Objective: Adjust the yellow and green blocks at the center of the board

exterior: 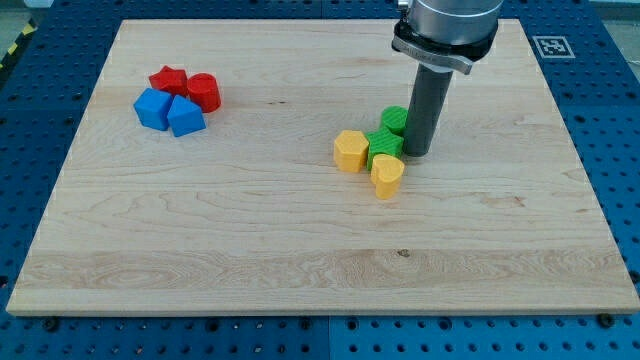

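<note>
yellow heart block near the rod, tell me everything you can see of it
The yellow heart-shaped block looks like matte moulded plastic, lying flat with its lobes toward the view's lower left and its point toward the view's upper right. It sits near the middle of the wooden board, touching the green star-shaped block above it. The yellow hexagonal block lies close at its upper left. My tip stands just to its upper right, apart from it.

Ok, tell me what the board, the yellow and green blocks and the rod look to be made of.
The board: pale wood, going by its long grain lines, satin finish.
The yellow blocks and green blocks: probably plastic, given the solid bright colour and faint ribbed texture, mostly matte.
The rod: dark and smooth, maybe metal or plastic; I cannot tell which. My tip sits just to the view's right of the green blocks.
</note>
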